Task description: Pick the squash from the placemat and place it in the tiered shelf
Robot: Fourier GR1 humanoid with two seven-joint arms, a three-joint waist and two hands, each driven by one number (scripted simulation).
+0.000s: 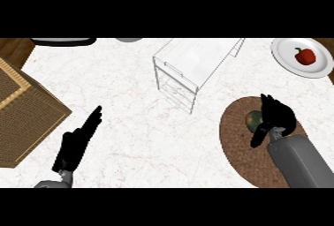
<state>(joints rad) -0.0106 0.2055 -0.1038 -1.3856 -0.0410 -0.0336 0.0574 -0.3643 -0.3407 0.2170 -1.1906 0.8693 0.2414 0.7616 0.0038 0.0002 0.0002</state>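
A white plate [322, 70] sits at the counter's far right corner with a red pepper [305, 55] on it. A woven brown basket stands at the left edge of the white marble counter [130, 132]. A dark object [62, 41] and a grey one [129, 39] show partly at the top edge.

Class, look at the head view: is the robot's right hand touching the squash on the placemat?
Touching. In the head view the right hand lies over the squash on the brown placemat, its fingers and thumb still open around it with no gap visible.
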